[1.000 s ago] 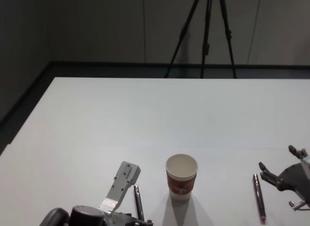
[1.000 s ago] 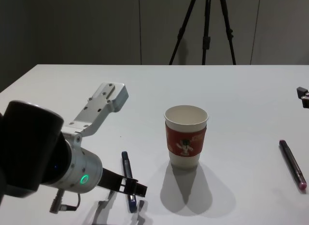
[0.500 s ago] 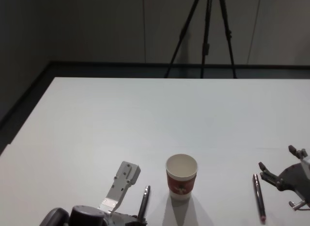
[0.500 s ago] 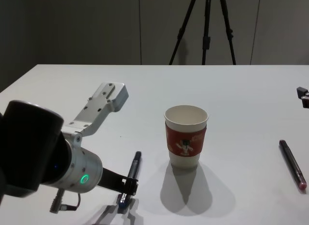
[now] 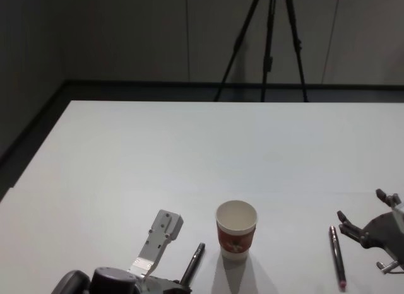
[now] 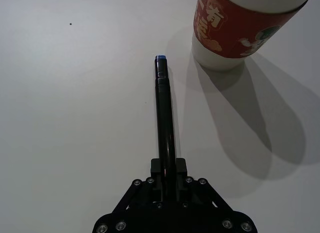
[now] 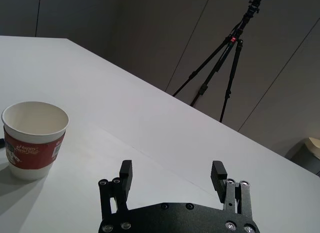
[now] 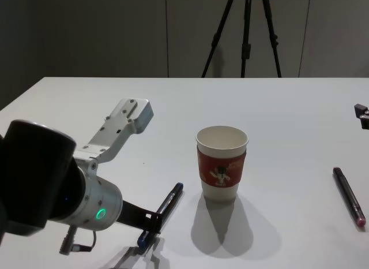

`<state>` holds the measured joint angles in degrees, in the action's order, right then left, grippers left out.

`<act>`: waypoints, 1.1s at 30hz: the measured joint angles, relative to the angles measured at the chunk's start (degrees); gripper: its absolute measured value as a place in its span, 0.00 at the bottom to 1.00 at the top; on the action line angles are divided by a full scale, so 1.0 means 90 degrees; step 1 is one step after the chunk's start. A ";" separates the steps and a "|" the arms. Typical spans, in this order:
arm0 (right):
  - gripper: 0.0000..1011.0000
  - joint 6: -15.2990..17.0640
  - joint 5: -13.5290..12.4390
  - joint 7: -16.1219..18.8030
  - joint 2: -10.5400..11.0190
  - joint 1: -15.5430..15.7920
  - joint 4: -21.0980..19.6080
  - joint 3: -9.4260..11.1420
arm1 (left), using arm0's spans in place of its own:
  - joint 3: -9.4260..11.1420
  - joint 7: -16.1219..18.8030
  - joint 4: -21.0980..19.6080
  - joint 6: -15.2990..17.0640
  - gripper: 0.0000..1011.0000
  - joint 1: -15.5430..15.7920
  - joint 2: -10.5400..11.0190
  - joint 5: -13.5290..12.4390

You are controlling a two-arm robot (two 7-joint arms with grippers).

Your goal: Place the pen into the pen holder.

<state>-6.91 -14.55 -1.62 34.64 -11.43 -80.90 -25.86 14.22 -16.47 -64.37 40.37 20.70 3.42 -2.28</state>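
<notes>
Before me lay a plain white table (image 5: 189, 149), evenly lit. Beyond its far edge a black tripod (image 5: 268, 48) stood before a grey panelled wall (image 5: 113, 35). The floor (image 5: 25, 136) was dark.

- A white table (image 5: 158, 149) is seen, with two things set directly on its top
- The pen holder (image 5: 237, 240) is stood upright on it, just beyond the blue tip of the pen (image 6: 164, 113) clamped in the left gripper (image 6: 168, 167)
- A second dark pen with a pinkish end (image 5: 337, 256) is laid flat on it, just beside the right gripper (image 7: 171, 174), whose fingers are spread apart, on that gripper's side toward the pen holder
</notes>
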 joint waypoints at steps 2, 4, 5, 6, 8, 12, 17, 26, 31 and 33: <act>0.99 0.0000 0.0000 0.0000 0.0000 0.0000 0.0000 0.0000 | 0.0000 0.0000 0.0000 0.0000 0.16 0.0000 0.0000 0.0000; 0.99 0.0000 0.0000 0.0000 0.0000 0.0000 0.0000 0.0000 | 0.0000 0.0000 0.0000 0.0000 0.16 0.0000 0.0000 0.0000; 0.99 0.0000 0.0000 0.0000 0.0000 0.0000 0.0000 0.0000 | 0.0000 0.0000 0.0001 0.0000 0.16 0.0000 0.0000 0.0000; 0.99 0.0000 0.0000 0.0000 0.0000 0.0000 0.0000 0.0000 | -0.0001 -0.0007 0.0000 -0.0001 0.16 -0.0001 0.0002 -0.0001; 0.99 0.0000 0.0000 0.0000 0.0000 0.0000 0.0000 0.0000 | -0.0043 -0.0081 -0.0022 -0.0031 0.16 -0.0031 0.0033 0.0022; 0.99 0.0000 0.0000 0.0000 0.0000 0.0000 0.0000 0.0000 | -0.0112 -0.0164 -0.0076 -0.0104 0.16 -0.0082 0.0075 0.0079; 0.99 0.0000 0.0000 0.0000 0.0000 0.0000 0.0000 0.0000 | -0.0143 -0.0250 -0.0179 -0.0217 0.16 -0.0133 0.0143 0.0155; 0.99 0.0000 0.0000 0.0000 0.0000 0.0000 0.0000 0.0000 | -0.0171 -0.0437 -0.0538 -0.0491 0.16 -0.0260 0.0397 0.0357; 0.99 0.0000 0.0000 0.0000 0.0000 0.0000 0.0000 0.0000 | -0.0197 -0.0558 -0.0771 -0.0646 0.16 -0.0339 0.0554 0.0476; 0.99 0.0000 0.0000 0.0000 0.0000 0.0000 0.0000 0.0000 | -0.0219 -0.0614 -0.0885 -0.0704 0.16 -0.0379 0.0622 0.0546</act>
<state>-6.91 -14.55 -1.62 34.65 -11.43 -80.90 -25.86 12.25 -22.00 -72.34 34.03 17.29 9.02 2.63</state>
